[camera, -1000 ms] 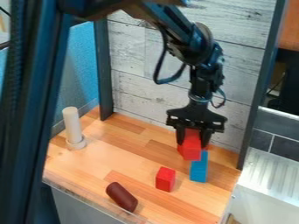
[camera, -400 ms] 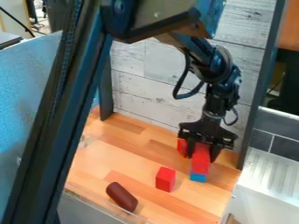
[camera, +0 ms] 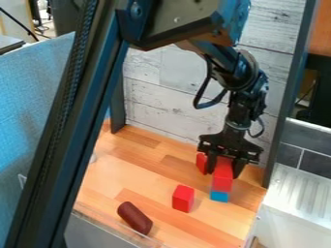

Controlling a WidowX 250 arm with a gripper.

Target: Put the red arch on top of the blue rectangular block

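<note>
Pale wooden planks (camera: 161, 92) line the back of the room's work corner, behind a light wood desk (camera: 155, 167). Near the right side of the desk, our black fingers (camera: 239, 168) are clasped about the red arch (camera: 222, 178), one on either side, with the blue rectangular block (camera: 219, 196) peeking out beneath its lower edge. From this slant we can't be sure whether the two touch.

We judge the step in hand to be setting the arch down. To do it well, we should centre it over the block, keep its base level and lower gently until the block bears the weight. Then we should ease both sides apart evenly and lift straight up; an uneven release could drag the arch askew or tip it off.

Counting up, we have one arch, one blue block, two other red pieces, one upright in front (camera: 183, 199) and one just behind the fingers (camera: 202, 163), and one dark brown cylinder (camera: 134, 218) lying on its side.
</note>
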